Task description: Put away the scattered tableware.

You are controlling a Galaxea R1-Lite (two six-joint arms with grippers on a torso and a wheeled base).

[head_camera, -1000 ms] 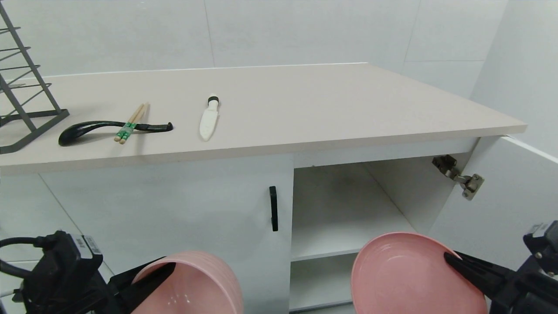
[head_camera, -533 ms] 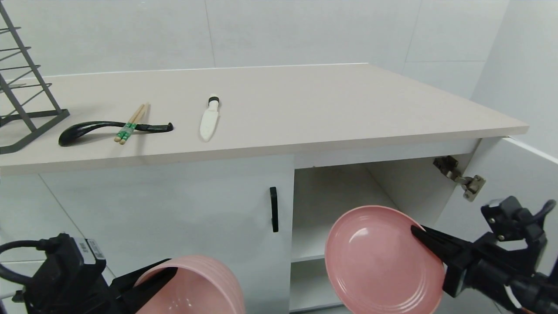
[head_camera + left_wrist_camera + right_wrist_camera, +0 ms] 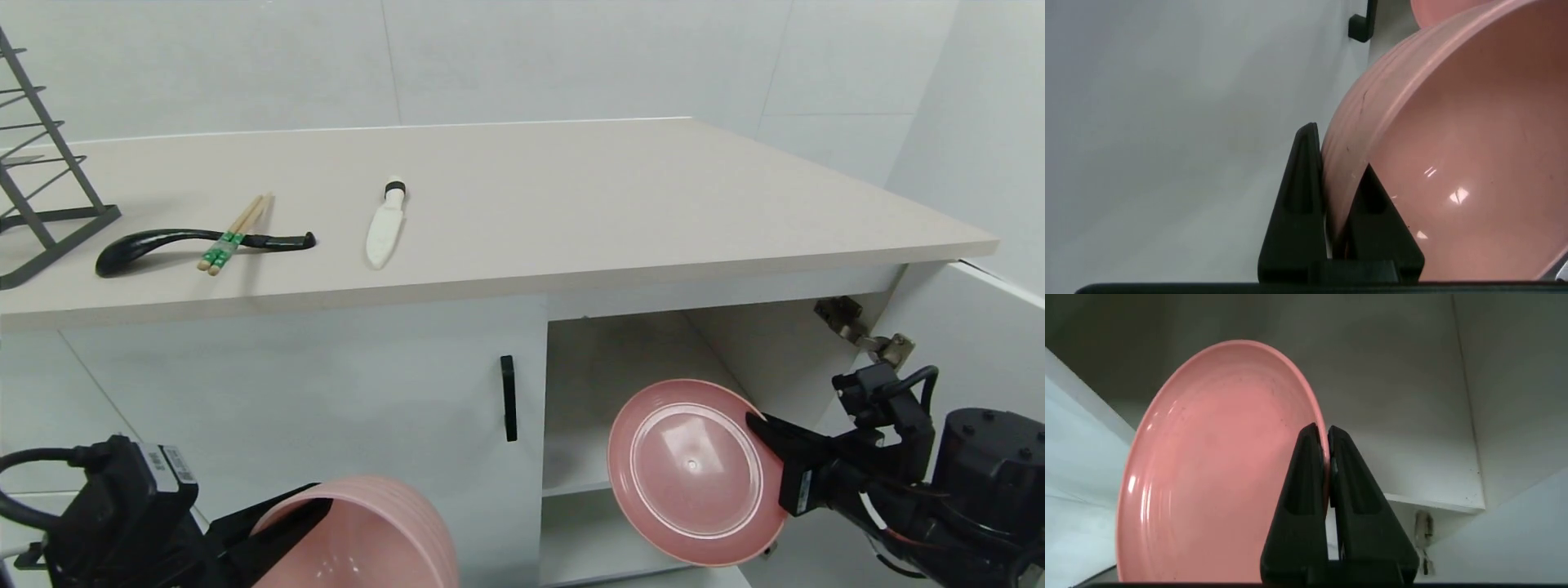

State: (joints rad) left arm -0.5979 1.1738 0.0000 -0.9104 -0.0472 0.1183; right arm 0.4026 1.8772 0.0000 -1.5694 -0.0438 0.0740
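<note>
Lower right of the frame, the right hand clamps the pink plate by its rim, on edge before the open cabinet, likely to slide it onto the shelf, while lower left the left hand pinches the pink bowl by its wall, held low

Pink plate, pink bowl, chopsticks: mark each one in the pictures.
pink plate (image 3: 692, 467): head view, centre of the face turned to the camera.
pink bowl (image 3: 359, 543): head view, inner wall.
chopsticks (image 3: 237, 231): head view, mid-length of the pair, above the green bands.
</note>
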